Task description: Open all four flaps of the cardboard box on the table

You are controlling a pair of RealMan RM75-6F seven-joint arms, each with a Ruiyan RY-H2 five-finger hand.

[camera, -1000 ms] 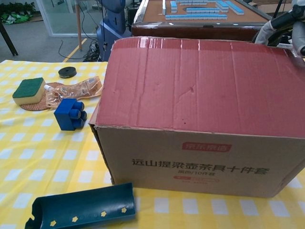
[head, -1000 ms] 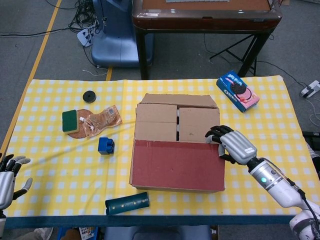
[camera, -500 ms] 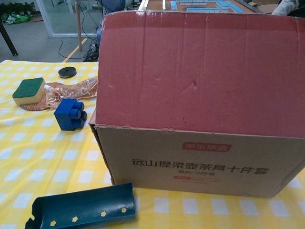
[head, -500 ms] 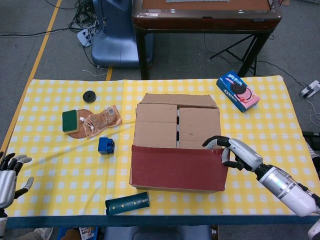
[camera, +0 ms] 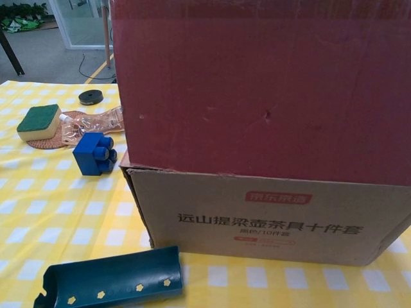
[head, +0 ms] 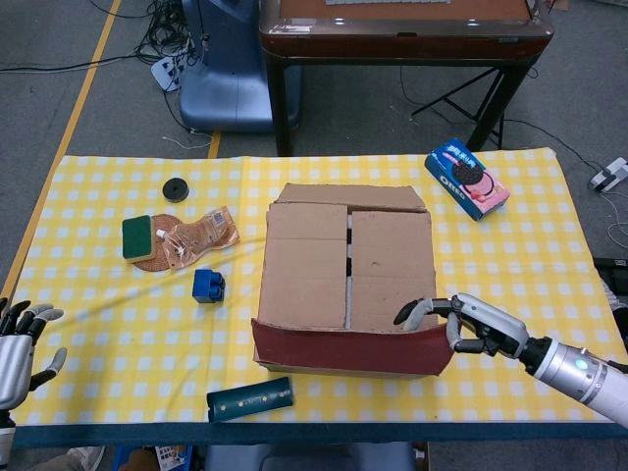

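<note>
The cardboard box (head: 345, 280) stands mid-table. Its near flap (head: 343, 349), red on its upper face, is lifted steeply and tilts toward me. In the chest view this red near flap (camera: 257, 83) fills the top of the frame above the printed box front (camera: 270, 221). My right hand (head: 469, 327) grips the flap's right corner, thumb on the red outer side. The left side flap (head: 304, 263) and right side flap (head: 391, 257) lie shut. The far flap (head: 348, 195) lies at the box's back edge. My left hand (head: 20, 345) hovers open at the table's near left corner.
A blue block (head: 207, 286) and a teal channel piece (head: 250, 399) lie left of and in front of the box. A green sponge (head: 136, 236), a plastic packet (head: 199, 234) and a black disc (head: 176, 188) sit at the left. A cookie box (head: 466, 178) lies far right.
My right hand has drawn back toward the table's near edge, swinging the red near flap up from partly raised to steeply raised. The left hand has stayed put.
</note>
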